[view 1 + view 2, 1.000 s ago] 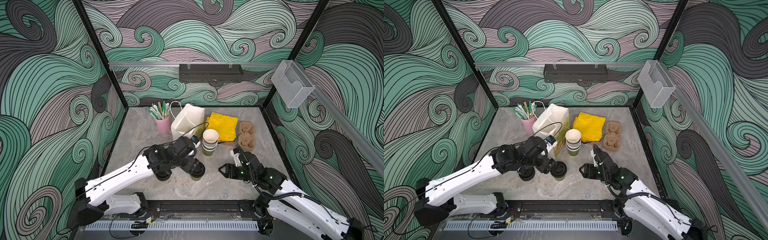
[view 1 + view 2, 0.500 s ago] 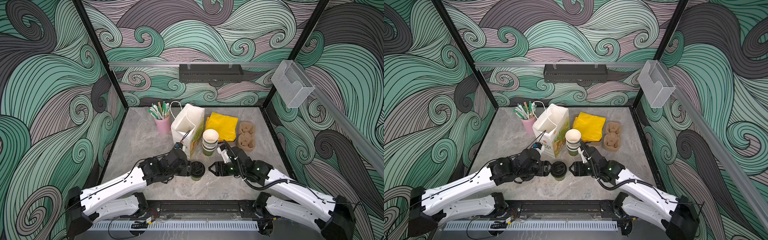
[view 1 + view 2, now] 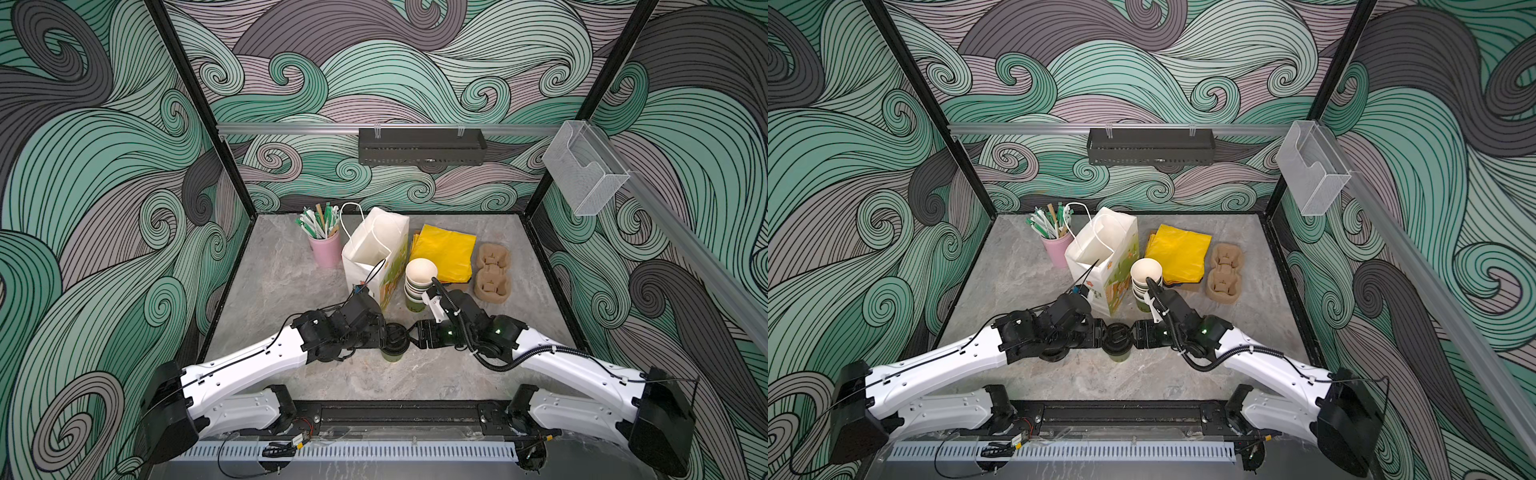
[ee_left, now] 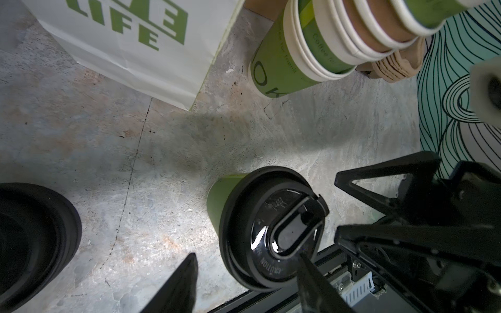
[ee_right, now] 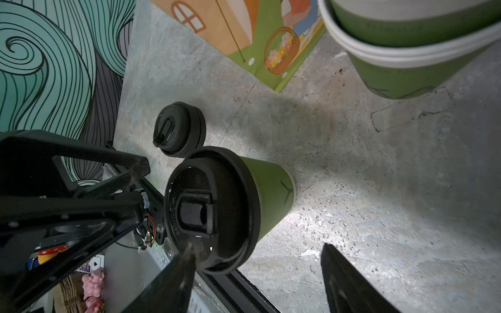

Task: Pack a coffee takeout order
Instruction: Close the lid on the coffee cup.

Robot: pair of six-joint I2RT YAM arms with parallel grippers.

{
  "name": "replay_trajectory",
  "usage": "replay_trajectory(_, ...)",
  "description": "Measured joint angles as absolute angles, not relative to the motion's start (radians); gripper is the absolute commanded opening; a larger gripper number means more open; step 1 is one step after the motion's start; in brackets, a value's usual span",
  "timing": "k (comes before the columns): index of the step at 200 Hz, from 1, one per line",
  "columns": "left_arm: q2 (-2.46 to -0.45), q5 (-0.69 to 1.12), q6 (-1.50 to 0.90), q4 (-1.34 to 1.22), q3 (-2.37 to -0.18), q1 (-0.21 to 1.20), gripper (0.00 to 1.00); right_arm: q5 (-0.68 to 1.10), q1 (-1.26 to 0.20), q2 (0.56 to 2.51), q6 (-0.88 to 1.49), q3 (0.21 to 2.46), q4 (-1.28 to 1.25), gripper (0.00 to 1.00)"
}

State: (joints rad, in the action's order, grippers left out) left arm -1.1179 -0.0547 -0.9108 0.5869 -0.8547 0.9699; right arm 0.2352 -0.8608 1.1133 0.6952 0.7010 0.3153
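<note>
A green paper cup with a black lid (image 3: 394, 341) stands upright near the table's front, between my two grippers. My left gripper (image 4: 247, 279) is open; one fingertip (image 4: 309, 268) lies on the lid's edge and the other hangs beside the cup. From the opposite side my right gripper (image 5: 257, 271) is open too, with one fingertip (image 5: 187, 254) on the lid's rim. Neither pair of jaws clamps the cup (image 5: 271, 189). The tan pulp carrier (image 3: 492, 272) and the yellow sheet (image 3: 446, 255) lie at the back right.
An open white paper bag (image 3: 374, 253) stands behind the cup. A stack of lidless green cups (image 3: 419, 282) is just behind my right wrist. A squat stack of black lids (image 5: 179, 130) sits under my left arm. A pink holder of straws (image 3: 324, 249) stands at the back left.
Both arms have closed in on the lidded cup from either side. My left gripper has dropped from just above the cup to its lid; my right gripper has moved left to reach it.
</note>
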Motion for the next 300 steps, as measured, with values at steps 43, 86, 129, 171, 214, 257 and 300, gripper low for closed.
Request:
replay_trajectory(43,-1.119,-0.047,-0.921,0.573,-0.854,0.970,0.59,0.236,-0.866,1.145,0.699,0.720,0.280,0.72)
replay_trajectory(86,-1.127,-0.040,-0.934,0.559,-0.842,0.964,0.57,0.236,-0.870,1.196,0.700,0.728,0.265,0.68)
replay_trajectory(129,-1.150,-0.035,-0.938,0.557,-0.831,0.963,0.55,0.216,-0.871,1.216,0.701,0.728,0.266,0.67)
replay_trajectory(171,-1.171,-0.016,-0.939,0.561,-0.831,0.963,0.53,0.191,-0.871,1.218,0.699,0.730,0.273,0.65)
replay_trajectory(214,-1.177,-0.008,-0.940,0.566,-0.831,0.960,0.53,0.174,-0.873,1.225,0.699,0.736,0.292,0.65)
replay_trajectory(257,-1.177,-0.006,-0.940,0.565,-0.831,0.959,0.53,0.178,-0.877,1.200,0.693,0.737,0.316,0.73)
replay_trajectory(300,-1.177,-0.006,-0.939,0.564,-0.831,0.955,0.52,0.198,-0.878,1.187,0.690,0.737,0.305,0.75)
